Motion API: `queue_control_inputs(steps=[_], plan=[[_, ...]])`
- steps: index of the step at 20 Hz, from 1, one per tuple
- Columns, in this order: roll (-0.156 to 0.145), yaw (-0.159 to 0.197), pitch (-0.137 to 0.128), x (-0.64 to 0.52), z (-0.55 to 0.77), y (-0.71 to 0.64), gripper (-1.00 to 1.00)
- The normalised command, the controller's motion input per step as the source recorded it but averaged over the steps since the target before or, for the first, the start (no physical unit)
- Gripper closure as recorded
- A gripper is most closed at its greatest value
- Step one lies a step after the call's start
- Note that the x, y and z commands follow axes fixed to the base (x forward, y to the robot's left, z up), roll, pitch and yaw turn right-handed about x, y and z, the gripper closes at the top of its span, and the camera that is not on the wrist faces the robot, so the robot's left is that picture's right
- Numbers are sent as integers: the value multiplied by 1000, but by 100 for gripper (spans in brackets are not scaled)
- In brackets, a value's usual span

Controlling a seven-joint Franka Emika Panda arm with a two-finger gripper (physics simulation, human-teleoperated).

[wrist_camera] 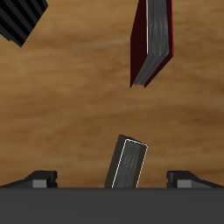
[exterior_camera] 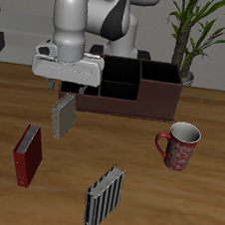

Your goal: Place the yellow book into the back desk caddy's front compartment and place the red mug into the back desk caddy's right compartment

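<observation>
The yellow book (exterior_camera: 62, 116) stands on edge on the table, a little in front of one end of the back desk caddy (exterior_camera: 126, 98). My gripper (exterior_camera: 66, 88) hangs open right above its upper edge. In the wrist view the book (wrist_camera: 129, 164) lies between the fingers (wrist_camera: 40, 178), which stand well clear of it on both sides. The red mug (exterior_camera: 180, 146) stands upright on the table in front of the caddy's other end, far from the gripper. The caddy's compartments look black inside, and I see nothing in them.
A dark red book (exterior_camera: 27, 153) (wrist_camera: 153, 44) stands near the yellow one, closer to the table's front edge. A black-and-white striped book (exterior_camera: 103, 197) (wrist_camera: 22, 17) stands closest to that edge. A potted plant (exterior_camera: 191, 29) rises behind the caddy.
</observation>
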Motion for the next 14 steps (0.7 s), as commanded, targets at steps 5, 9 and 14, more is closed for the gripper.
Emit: queue_control_inputs(steps=[5, 9, 14], plan=[[-19, -44, -42, -52, -215, -105, -100], [-11, -105, -21, 14, -335, -288, -100], [-18, -31, -8, -58, -255, -52, -100]])
